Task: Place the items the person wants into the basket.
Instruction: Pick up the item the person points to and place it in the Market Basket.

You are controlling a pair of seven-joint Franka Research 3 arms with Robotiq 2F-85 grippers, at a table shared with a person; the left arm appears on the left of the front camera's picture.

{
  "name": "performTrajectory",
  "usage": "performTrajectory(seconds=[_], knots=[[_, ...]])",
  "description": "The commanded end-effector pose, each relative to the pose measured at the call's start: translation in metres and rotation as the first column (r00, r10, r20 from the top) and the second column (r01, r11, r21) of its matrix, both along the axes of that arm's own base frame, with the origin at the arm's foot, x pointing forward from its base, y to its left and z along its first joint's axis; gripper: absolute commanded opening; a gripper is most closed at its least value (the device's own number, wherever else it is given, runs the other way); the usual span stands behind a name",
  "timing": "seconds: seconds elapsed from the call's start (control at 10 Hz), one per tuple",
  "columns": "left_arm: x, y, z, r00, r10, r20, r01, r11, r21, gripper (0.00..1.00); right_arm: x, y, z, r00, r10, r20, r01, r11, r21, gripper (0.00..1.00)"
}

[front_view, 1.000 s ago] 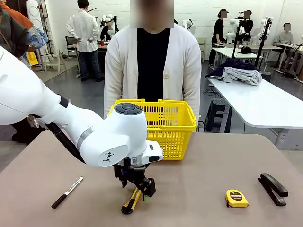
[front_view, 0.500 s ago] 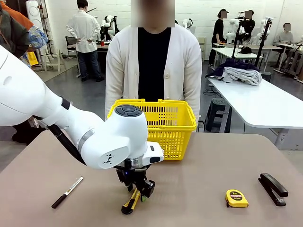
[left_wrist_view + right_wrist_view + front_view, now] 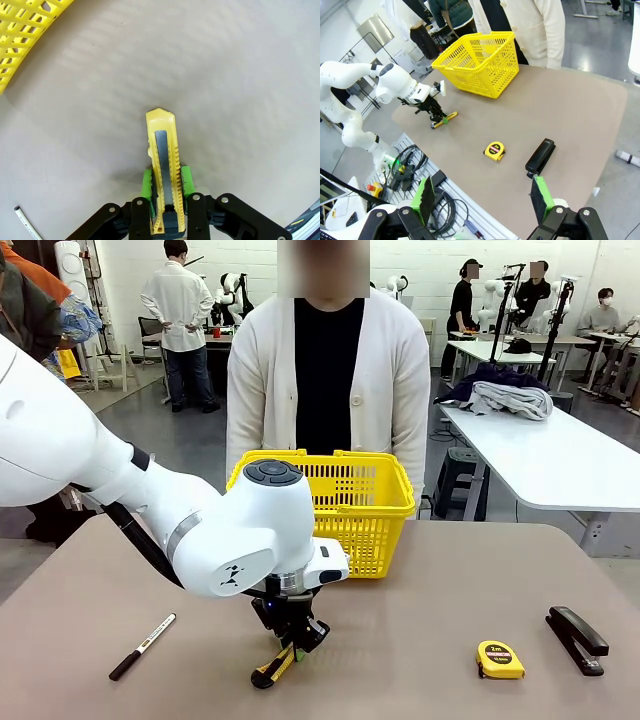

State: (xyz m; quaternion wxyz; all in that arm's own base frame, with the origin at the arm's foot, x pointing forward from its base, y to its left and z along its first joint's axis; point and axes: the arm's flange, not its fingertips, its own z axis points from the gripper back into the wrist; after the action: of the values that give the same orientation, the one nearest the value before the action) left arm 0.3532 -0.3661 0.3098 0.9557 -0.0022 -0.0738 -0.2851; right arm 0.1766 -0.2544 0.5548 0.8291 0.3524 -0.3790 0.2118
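Note:
A yellow-and-black utility knife (image 3: 272, 668) lies on the table in front of the basket. My left gripper (image 3: 295, 640) points down over its far end, and in the left wrist view the green pads (image 3: 186, 180) press both sides of the knife (image 3: 162, 150), so my left gripper (image 3: 166, 181) is shut on it. The knife still rests on the table. The yellow basket (image 3: 350, 510) stands just behind, in front of the person (image 3: 325, 380). A black stapler (image 3: 577, 638) lies at the far right. My right gripper (image 3: 482, 200) hangs open high above the table's right side.
A yellow tape measure (image 3: 499, 660) lies left of the stapler. A black-capped marker (image 3: 142, 646) lies at the front left. The person stands at the far edge with hands down. Bare tabletop stretches between the knife and the tape measure.
My left gripper's fingers have closed in from wide open onto the sides of the utility knife. The knife has shifted slightly on the table. Nothing else has moved.

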Motion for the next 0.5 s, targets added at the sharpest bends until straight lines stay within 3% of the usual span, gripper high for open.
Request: performTrajectory(seconds=[0.0, 0.2, 0.4], knots=[[0.001, -0.001, -0.009, 0.999, 0.034, 0.022, -0.034, 0.999, 0.01, 0.0, 0.001, 0.0, 0.001, 1.0, 0.005, 0.019, -0.005, 1.0, 0.013, 1.0], [0.005, 0.004, 0.015, 0.999, 0.009, -0.048, -0.009, 1.0, 0.004, 0.0, 0.001, 0.0, 0.001, 1.0, 0.005, 0.019, -0.005, 1.0, 0.013, 1.0], [0.002, 0.016, 0.091, 0.988, -0.114, -0.1, 0.106, 0.991, -0.084, 0.0, 0.001, 0.0, 0.001, 1.0, 0.005, 0.019, -0.005, 1.0, 0.013, 1.0]])
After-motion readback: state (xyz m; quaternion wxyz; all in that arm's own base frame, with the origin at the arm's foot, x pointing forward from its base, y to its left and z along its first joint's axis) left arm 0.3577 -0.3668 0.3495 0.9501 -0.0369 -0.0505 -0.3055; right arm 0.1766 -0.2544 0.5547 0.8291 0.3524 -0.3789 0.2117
